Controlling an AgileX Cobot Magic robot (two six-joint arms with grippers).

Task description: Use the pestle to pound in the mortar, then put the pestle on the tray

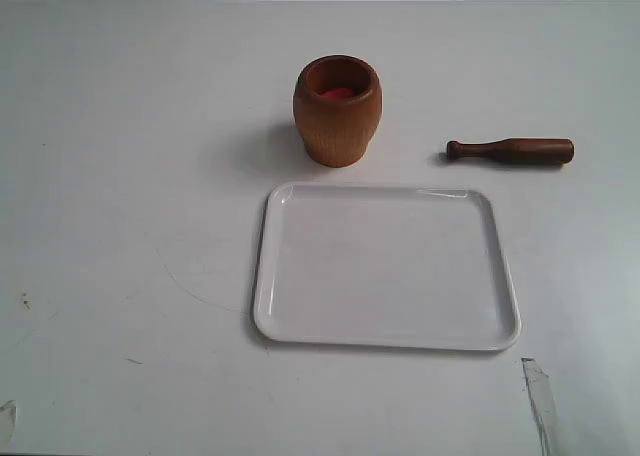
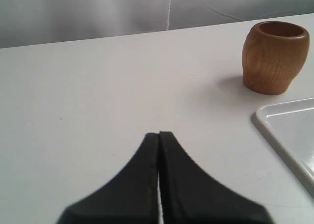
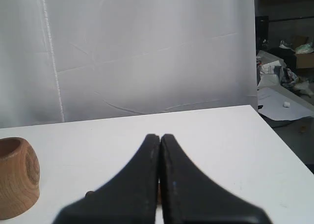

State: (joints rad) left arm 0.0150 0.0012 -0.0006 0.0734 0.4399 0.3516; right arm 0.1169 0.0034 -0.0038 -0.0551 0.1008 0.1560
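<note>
While my left claw (image 2: pixel 159 133) and right claw (image 3: pixel 160 135) sit clenched, pestle (image 1: pixel 512 151) lies apart from mortar (image 1: pixel 337 111). White tray (image 1: pixel 385 266) lies near both.

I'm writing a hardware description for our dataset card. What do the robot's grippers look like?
Only the wrist views show them. The left gripper and right gripper look alike: matte black jaws, each broad at the base and curving in to a narrow tip. No cables or markings are visible, and the arms themselves are out of view.
</note>
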